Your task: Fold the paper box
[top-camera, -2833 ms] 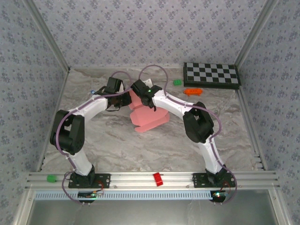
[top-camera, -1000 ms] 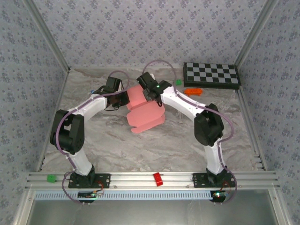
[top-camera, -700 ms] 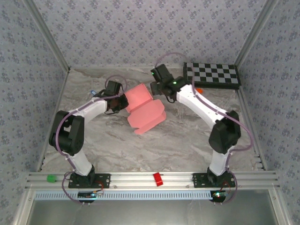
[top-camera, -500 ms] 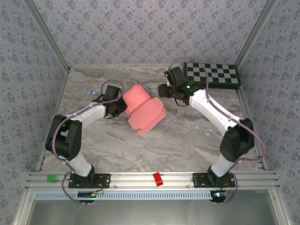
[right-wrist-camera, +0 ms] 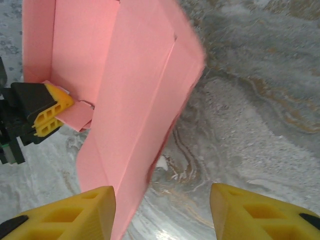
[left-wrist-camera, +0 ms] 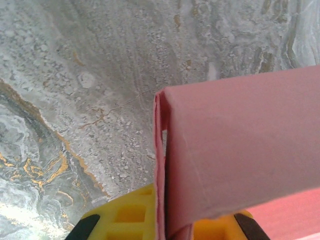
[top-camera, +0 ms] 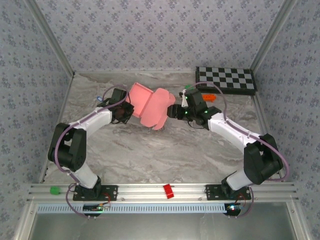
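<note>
Grey-veined marble covers the bench (top-camera: 150, 155), and walls with a small flower pattern close it in. In the top view, the paper box (top-camera: 149, 104) sits in the middle of the far half, between the two arms. It is half-formed and open, with one panel standing up. The left tool (top-camera: 128, 109) meets its left side, and the right tool (top-camera: 172, 111) is just beside its right edge. A checkerboard (top-camera: 225, 79) lies in the far right corner, with an orange toy (top-camera: 206, 97) and a small green block (top-camera: 188, 87) near it. On the near rail sit a red block (top-camera: 168, 191) and a second green block (top-camera: 54, 190).

In the left wrist view, the left tool (left-wrist-camera: 165, 227) is pinching a thin side wall of the paper box (left-wrist-camera: 240, 150) between its yellow fingers (left-wrist-camera: 120, 220).

In the right wrist view, the right tool (right-wrist-camera: 162, 210) is spread wide. The low corner of the paper box (right-wrist-camera: 135, 100) comes close to the yellow finger (right-wrist-camera: 75, 210) at the picture's left; I cannot tell if they touch. Across the box, the left tool (right-wrist-camera: 60, 107) pinches a small flap.
</note>
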`<state>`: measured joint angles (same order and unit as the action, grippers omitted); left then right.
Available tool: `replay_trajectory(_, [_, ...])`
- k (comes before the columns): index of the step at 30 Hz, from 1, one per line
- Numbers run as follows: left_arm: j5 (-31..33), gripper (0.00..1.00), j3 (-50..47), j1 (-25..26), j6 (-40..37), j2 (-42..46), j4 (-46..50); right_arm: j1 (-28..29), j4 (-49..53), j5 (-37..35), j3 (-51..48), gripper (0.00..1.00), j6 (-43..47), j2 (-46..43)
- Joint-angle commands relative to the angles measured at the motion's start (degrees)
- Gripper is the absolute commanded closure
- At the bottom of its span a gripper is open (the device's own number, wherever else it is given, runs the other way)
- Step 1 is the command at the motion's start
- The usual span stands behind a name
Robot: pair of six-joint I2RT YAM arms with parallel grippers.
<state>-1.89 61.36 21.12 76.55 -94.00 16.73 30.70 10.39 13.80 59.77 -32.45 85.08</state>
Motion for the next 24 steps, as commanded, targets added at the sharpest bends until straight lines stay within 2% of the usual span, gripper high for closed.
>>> replay_trajectory(1, [-0.5, 1.0, 1.1, 0.4, 4.4, -0.1, 1.3, 1.1, -6.2, 1.7, -0.8, 0.47, -3.1, 0.1])
replay_trajectory(12, [-1.7, 1.0, 0.1, 0.8, 5.7, 0.7, 1.1, 1.2, -8.5, 1.5, -1.0, 0.54, -7.9, 4.0])
replay_trajectory(17, [-2.0, 1.0, -0.4, 0.8, 6.0, 0.6, 0.7, 1.3, -9.5, 2.4, -1.3, 0.61, -8.5, 4.9])
replay_trajectory(24, [-2.6, 1.0, -0.6, 0.8, 6.3, 0.4, 0.4, 1.7, -8.8, 0.7, -1.0, 0.8, -8.7, 5.1])
